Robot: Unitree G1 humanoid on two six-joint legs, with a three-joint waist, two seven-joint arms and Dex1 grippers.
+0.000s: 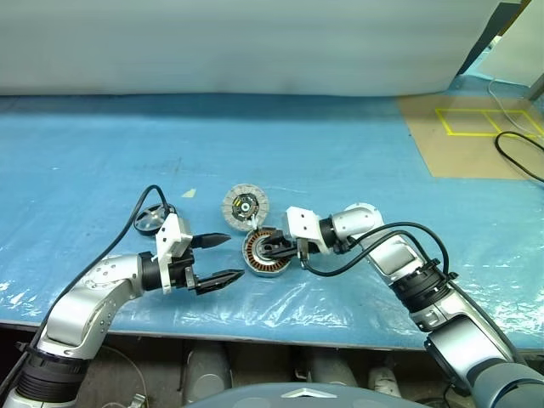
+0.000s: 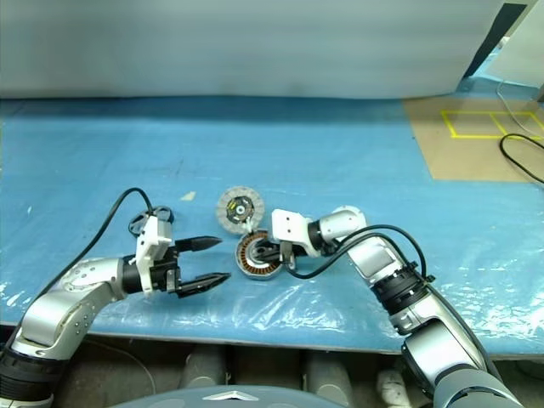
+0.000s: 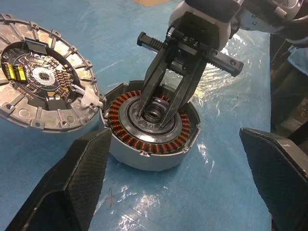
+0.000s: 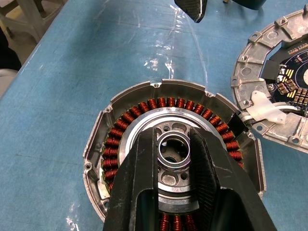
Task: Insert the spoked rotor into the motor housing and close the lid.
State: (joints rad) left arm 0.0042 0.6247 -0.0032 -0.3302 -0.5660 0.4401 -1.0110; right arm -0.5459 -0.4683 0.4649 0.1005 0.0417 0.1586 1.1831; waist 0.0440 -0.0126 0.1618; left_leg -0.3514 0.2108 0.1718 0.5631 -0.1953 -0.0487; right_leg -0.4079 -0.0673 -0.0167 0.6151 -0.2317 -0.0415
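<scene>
On a blue tabletop [image 1: 357, 161], the housing [image 1: 266, 252] sits open with its copper windings and shiny hub exposed, the right pincer [image 3: 157, 111] closed on that central hub ring. The left pincer [image 1: 223, 257] hovers wide open and empty just to its left, so I judge the work as under way. The lid [image 1: 246, 206] still lies off, touching the housing's far edge with its electronics face up, and the rotor [image 1: 151, 219] lies apart behind the left arm — half hidden, its spokes hard to make out.
</scene>
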